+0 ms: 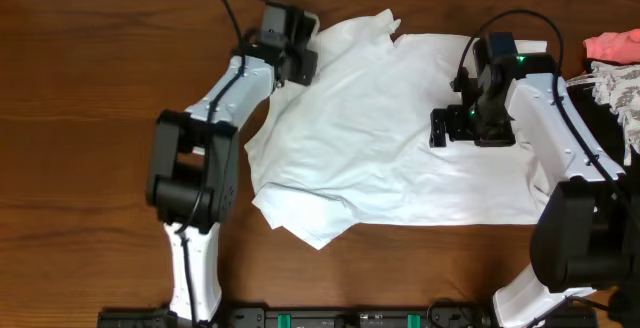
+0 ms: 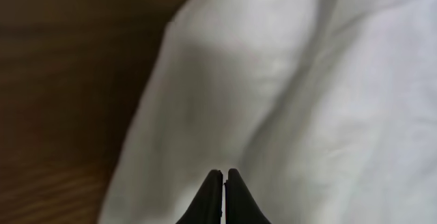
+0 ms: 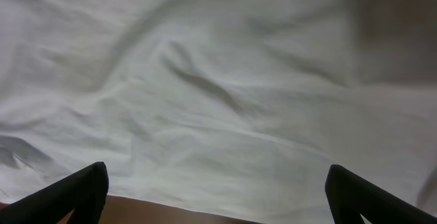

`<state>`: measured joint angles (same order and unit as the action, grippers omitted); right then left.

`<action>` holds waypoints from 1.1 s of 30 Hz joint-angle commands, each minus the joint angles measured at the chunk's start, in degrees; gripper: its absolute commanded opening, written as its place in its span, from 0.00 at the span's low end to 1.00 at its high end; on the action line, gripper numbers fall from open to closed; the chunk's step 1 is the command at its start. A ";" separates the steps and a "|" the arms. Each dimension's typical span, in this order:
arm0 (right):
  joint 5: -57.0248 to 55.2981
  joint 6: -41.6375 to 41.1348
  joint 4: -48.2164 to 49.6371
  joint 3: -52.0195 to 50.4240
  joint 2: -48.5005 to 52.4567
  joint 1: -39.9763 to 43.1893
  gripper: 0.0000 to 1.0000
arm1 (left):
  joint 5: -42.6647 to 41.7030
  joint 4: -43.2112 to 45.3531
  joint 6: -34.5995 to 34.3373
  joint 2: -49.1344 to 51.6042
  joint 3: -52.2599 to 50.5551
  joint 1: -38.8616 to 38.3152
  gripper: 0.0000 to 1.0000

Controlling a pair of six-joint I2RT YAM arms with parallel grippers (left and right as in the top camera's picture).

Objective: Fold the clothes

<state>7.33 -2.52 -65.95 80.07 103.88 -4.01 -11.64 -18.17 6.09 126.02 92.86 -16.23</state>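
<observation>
The white T-shirt lies spread and rumpled on the brown table, with its left side folded under and a bunched part at the top. No green label shows. My left gripper is at the shirt's upper left edge. In the left wrist view its fingers are shut, with the shirt lying below them and no cloth seen between the tips. My right gripper hovers over the shirt's right part. In the right wrist view it is wide open above the shirt, near a hem.
A pink cloth and a patterned white cloth lie at the far right edge. Bare wooden table stretches to the left of the shirt. A black rail runs along the front edge.
</observation>
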 commanded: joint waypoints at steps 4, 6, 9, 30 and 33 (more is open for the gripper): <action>0.22 -0.61 0.00 -0.17 -0.09 -0.46 0.99 | -1.01 -0.02 0.76 0.85 0.17 0.04 0.06; 0.22 -0.61 0.02 -0.17 -0.09 -0.46 0.99 | -0.96 -0.02 0.79 1.79 0.17 0.04 0.06; 0.22 -0.61 0.00 -0.17 -0.09 -0.46 0.99 | -0.76 -0.02 0.76 3.23 0.17 0.04 0.06; 0.22 -0.61 0.02 -0.17 -0.09 -0.46 0.99 | 6.36 0.26 1.01 6.56 0.11 1.25 0.06; 0.22 -0.61 0.02 -0.17 -0.09 -0.46 0.99 | 7.13 0.22 0.96 6.99 0.11 1.64 0.06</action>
<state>7.33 -2.55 -65.95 80.07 103.88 -4.01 -6.42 -17.47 6.26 130.08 92.90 -15.51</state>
